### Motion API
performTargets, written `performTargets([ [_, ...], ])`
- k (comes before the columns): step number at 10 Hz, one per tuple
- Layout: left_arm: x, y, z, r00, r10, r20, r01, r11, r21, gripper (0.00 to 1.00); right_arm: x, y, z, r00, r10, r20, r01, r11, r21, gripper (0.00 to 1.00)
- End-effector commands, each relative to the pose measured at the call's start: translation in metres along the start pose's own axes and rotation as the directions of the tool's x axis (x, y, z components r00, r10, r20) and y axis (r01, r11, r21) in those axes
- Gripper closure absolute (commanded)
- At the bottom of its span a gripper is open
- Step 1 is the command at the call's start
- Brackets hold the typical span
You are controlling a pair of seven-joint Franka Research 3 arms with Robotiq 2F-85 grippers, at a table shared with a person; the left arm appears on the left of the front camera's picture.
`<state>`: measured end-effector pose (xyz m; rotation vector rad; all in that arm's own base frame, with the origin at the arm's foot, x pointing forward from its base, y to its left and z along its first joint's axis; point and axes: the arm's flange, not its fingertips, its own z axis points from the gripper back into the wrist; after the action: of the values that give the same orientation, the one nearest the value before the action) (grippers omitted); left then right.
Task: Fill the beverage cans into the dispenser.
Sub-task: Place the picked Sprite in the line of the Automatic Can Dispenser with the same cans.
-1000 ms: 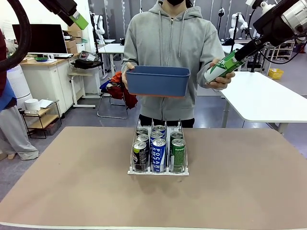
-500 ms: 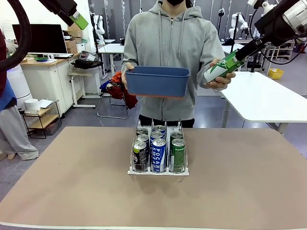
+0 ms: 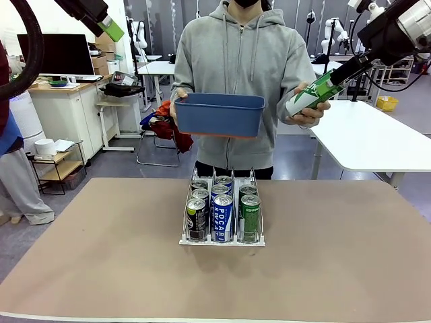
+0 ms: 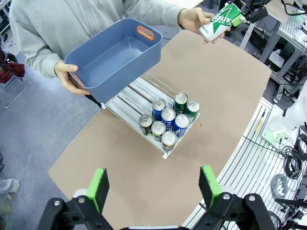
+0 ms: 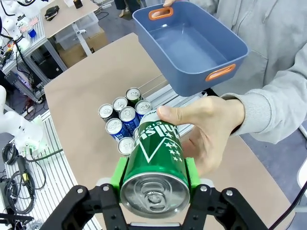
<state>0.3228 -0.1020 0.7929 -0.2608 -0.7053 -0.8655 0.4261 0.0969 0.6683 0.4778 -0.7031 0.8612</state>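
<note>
Front view: the dispenser [image 3: 222, 237] stands near the middle of the worktop [image 3: 101, 269], toward its far edge, with beverage cans [image 3: 222, 214] in the near part of its three lanes: black on the picture's left, blue-and-white in the middle, green on the right. Behind the far edge a person holds a blue bin [image 3: 219, 114] above the dispenser in one hand and a green can [image 3: 308, 96] in the other hand [image 3: 306, 113]. The right gripper [image 3: 328, 81] is clamped on that can's top end, high above the worktop's far right corner. The left gripper [image 3: 110, 28] hangs high at the upper left.

Left wrist view: the left gripper [image 4: 153, 186] stands wide, holding nothing, above the worktop; the bin [image 4: 112, 57] partly covers the dispenser's [image 4: 139, 93] far end.

Right wrist view: the right gripper [image 5: 154, 175] grips the green can [image 5: 156, 165], the person's hand [image 5: 211, 127] around its far end, the dispenser [image 5: 165, 96] below.
</note>
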Motion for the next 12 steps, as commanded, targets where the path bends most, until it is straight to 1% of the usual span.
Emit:
performTargets([
  [1,-0.0003,0.0009,-0.0011,1.000,0.007,0.004,-0.007,1.000,0.012,0.00,0.0001,0.0001,0.0001,1.000,0.001,0.000,-0.001,1.000,0.000,1.00],
  [12,-0.0003,0.0009,-0.0011,1.000,0.007,0.004,-0.007,1.000,0.012,0.00,0.0001,0.0001,0.0001,1.000,0.001,0.000,-0.001,1.000,0.000,1.00],
])
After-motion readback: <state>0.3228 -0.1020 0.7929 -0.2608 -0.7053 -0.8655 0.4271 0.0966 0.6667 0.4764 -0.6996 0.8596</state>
